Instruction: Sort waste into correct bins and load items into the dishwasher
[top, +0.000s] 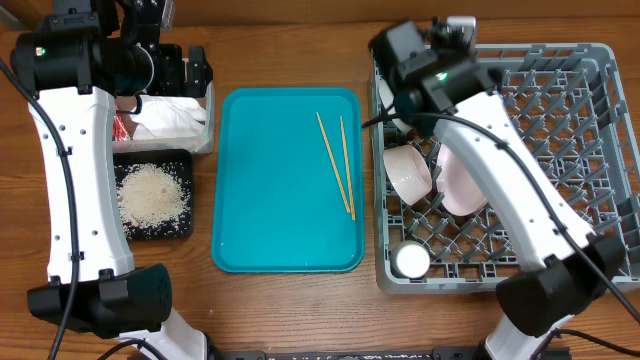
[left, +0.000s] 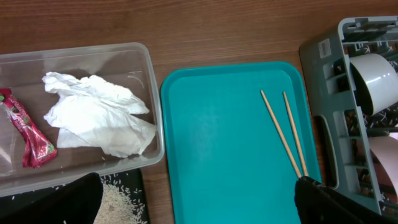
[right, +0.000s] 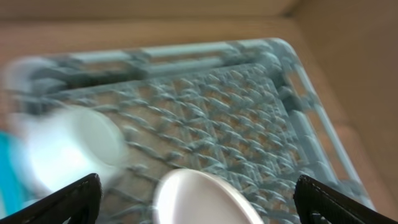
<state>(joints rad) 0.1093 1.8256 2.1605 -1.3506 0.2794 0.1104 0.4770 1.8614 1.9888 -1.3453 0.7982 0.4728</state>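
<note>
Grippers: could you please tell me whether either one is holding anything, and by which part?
Nothing is held. The left gripper and the right gripper both stand open and empty; the chopsticks lie loose on the teal tray.

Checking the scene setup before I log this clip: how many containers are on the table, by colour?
Clear tub: 1
Black tray: 1
Teal tray: 1
Grey dish rack: 1
Total: 4
</note>
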